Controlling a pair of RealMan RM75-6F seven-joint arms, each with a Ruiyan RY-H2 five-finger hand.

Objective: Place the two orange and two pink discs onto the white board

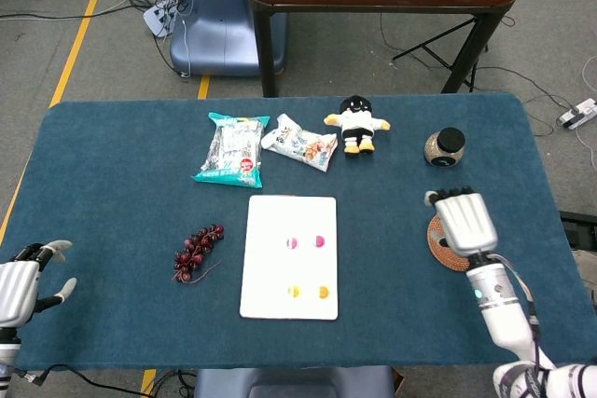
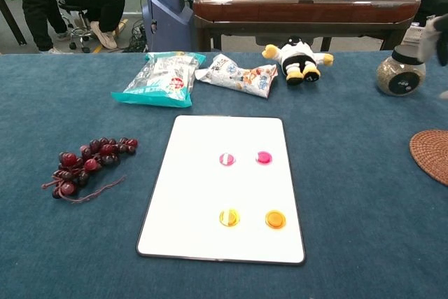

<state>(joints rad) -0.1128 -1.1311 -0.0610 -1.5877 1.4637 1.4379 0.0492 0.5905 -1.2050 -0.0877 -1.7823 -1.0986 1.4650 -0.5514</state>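
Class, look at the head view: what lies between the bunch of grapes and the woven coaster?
The white board, carrying two pink discs and two orange discs; otherwise bare blue cloth.

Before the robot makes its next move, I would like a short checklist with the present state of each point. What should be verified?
1. Both pink discs lie on the white board: ok.
2. Both orange discs lie on the board: ok.
3. No disc hangs over the board's edge: ok.
4. Right hand holds nothing and is off the board, above the woven coaster: ok.
5. Left hand holds nothing, at the table's left edge: ok.
6. Grapes and snack bags lie clear of the board: ok.
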